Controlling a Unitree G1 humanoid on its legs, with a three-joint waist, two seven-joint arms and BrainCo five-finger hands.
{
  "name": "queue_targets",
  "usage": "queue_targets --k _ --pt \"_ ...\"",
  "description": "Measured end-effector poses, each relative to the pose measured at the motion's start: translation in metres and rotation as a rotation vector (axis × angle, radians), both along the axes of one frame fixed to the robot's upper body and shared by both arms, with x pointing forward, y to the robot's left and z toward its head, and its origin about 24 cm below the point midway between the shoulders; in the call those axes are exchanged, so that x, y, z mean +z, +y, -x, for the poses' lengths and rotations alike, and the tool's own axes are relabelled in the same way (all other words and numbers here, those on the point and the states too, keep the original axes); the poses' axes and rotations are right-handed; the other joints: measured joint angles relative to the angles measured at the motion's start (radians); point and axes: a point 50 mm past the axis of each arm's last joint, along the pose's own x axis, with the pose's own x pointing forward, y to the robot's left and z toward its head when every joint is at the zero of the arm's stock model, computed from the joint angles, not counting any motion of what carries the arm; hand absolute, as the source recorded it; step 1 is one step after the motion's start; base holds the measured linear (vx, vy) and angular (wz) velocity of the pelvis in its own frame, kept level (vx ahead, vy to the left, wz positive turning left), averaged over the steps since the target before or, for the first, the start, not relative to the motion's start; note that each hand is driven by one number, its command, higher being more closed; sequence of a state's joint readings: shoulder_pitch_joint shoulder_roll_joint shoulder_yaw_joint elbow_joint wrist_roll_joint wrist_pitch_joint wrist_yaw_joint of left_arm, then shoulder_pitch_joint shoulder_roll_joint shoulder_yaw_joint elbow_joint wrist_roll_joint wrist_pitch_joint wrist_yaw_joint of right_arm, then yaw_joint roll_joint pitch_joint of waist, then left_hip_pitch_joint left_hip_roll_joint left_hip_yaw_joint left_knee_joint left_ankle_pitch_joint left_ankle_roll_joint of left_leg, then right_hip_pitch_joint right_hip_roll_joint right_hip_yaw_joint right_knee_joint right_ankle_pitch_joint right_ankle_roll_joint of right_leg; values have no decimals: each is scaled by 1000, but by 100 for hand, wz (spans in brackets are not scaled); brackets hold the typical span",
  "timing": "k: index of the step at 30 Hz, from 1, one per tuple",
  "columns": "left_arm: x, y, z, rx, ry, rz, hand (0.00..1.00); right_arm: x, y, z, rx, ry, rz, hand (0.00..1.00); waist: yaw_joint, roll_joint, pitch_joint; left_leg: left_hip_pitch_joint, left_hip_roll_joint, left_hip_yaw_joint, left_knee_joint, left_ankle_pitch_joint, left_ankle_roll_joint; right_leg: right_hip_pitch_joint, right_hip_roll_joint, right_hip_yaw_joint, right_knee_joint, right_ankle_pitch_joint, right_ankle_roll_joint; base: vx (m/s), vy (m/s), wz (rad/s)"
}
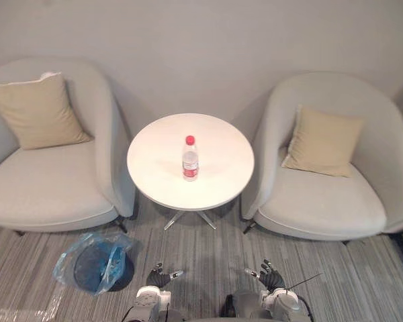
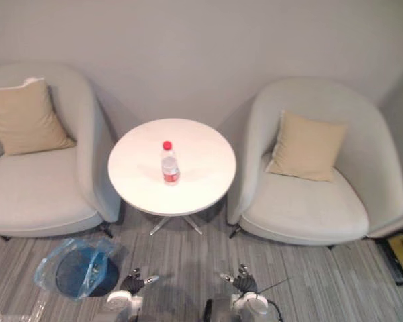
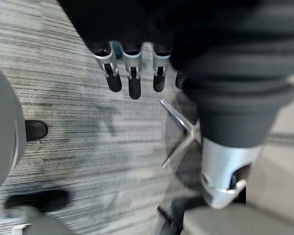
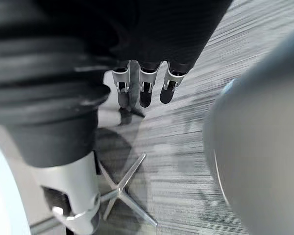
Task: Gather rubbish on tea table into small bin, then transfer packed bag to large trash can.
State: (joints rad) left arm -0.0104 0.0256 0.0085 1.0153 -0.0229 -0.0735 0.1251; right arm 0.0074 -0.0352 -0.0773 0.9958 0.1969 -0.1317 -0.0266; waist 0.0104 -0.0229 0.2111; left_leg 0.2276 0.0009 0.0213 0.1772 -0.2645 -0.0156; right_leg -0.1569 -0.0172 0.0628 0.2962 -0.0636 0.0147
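Hanging at the bottom edge of the eye views, just left of centre, the left hand [image 1: 158, 277] is holding nothing, its silver dark-tipped fingers [image 3: 132, 73] reaching out straight and loose with the thumb standing apart. Beside it, right of centre along the same edge, the right hand [image 1: 270, 276] is doing likewise: fingers [image 4: 144, 85] relaxed and spread, nothing in its grasp. Both are hovering over the grey striped carpet [image 1: 208, 258].

Sitting on that carpet in the lower left of the frame, close by the left hand, is the small dark bin lined with a crinkled blue plastic bag [image 1: 94, 261] (the bag's edge is spilling loosely over the rim).

Further up, at the centre of the frame, the round white tea table [image 1: 154, 181] is standing on splayed metal legs [image 1: 188, 218]. A clear plastic water bottle with a red cap and red label [image 1: 190, 159] is standing upright near the middle of the tabletop, well apart from both hands.

Flanking the table are two pale grey rounded armchairs, one at the left of the frame [image 1: 54, 194] and one at the right [image 1: 322, 204], each holding a beige square cushion [image 1: 37, 111] [image 1: 322, 142] leaning against its back. A plain grey wall [image 1: 208, 47] is filling the top.
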Motion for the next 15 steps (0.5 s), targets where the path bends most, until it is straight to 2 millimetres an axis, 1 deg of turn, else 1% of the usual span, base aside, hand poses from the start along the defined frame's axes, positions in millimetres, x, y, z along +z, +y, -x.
queue_targets --k 1,2,3,4,5,6,7,8,9,10,11,12,13,14,15 --pt "0 2 1 12 -3 -2 0 -1 2 1 -2 3 -5 0 3 -17 -4 2 -9 -12 9 -15 -6 -1 -4 13 -21 64 11 398 -190 59" --pt "-1 -5 3 48 6 30 0 1 -5 -1 -18 -4 2 0 7 34 -5 4 33 -34 38 -42 -15 7 23 -18 17 38 -6 370 -201 37" --pt "-2 -10 5 67 5 50 0 1 -9 1 -42 -2 5 0 8 53 -14 0 57 -40 43 -42 -15 20 32 -39 0 14 -16 416 -218 35" --pt "-2 -13 6 83 7 63 0 1 -10 0 -42 -3 8 0 10 61 -19 -11 69 -44 50 -40 -18 21 37 -57 -3 -1 -25 315 -186 29" --pt "-2 -15 6 88 7 70 0 1 -10 0 -42 -6 8 0 8 63 -20 -19 72 -46 59 -38 -22 21 37 -66 -4 -6 -27 273 -167 48" --pt "-1 -18 3 90 -2 79 0 1 -10 0 -44 -9 10 0 1 63 -19 -52 80 -59 113 -34 -29 32 37 -97 -15 -17 -39 237 -154 67" --pt "0 -20 1 77 -10 89 0 1 -10 0 -45 -7 11 0 1 61 -13 -83 87 -53 195 -28 -39 65 36 -123 -35 -23 -44 224 -145 68" --pt "0 -21 0 79 -15 93 0 1 -10 1 -46 -8 10 0 1 58 -11 -96 90 -46 236 -23 -48 81 34 -130 -43 -27 -47 185 -120 61" --pt "3 -20 -4 84 -35 93 0 2 -9 3 -48 -14 9 0 8 44 0 -146 99 -22 371 5 -77 128 21 -148 -59 -41 -54 148 -88 41" --pt "4 -17 -6 84 -46 86 0 1 -8 7 -51 -4 9 0 23 37 2 -172 120 30 429 -7 -66 156 13 -152 -67 -47 -59 129 -61 35" --pt "4 -18 -6 78 -50 87 0 0 -9 8 -57 -2 8 0 25 34 1 -189 135 62 431 -19 -50 167 9 -158 -78 -48 -57 93 -14 17" --pt "4 -18 -6 71 -49 86 0 0 -9 8 -64 -2 5 0 25 34 0 -203 140 87 399 -29 -40 169 -1 -164 -84 -50 -54 67 28 15" --pt "5 -18 -7 68 -51 85 0 1 -10 8 -71 -4 2 0 25 34 0 -223 143 106 351 -30 -39 172 -12 -165 -89 -51 -48 55 82 20" --pt "5 -20 -7 59 -53 85 0 1 -10 8 -76 -6 1 0 24 34 0 -229 139 122 241 -23 -38 173 -30 -170 -92 -53 -31 29 76 18" --pt "5 -20 -7 55 -52 84 0 1 -10 8 -81 -7 -1 0 23 34 0 -228 138 123 202 -13 -40 175 -35 -170 -91 -54 -26 26 168 18"
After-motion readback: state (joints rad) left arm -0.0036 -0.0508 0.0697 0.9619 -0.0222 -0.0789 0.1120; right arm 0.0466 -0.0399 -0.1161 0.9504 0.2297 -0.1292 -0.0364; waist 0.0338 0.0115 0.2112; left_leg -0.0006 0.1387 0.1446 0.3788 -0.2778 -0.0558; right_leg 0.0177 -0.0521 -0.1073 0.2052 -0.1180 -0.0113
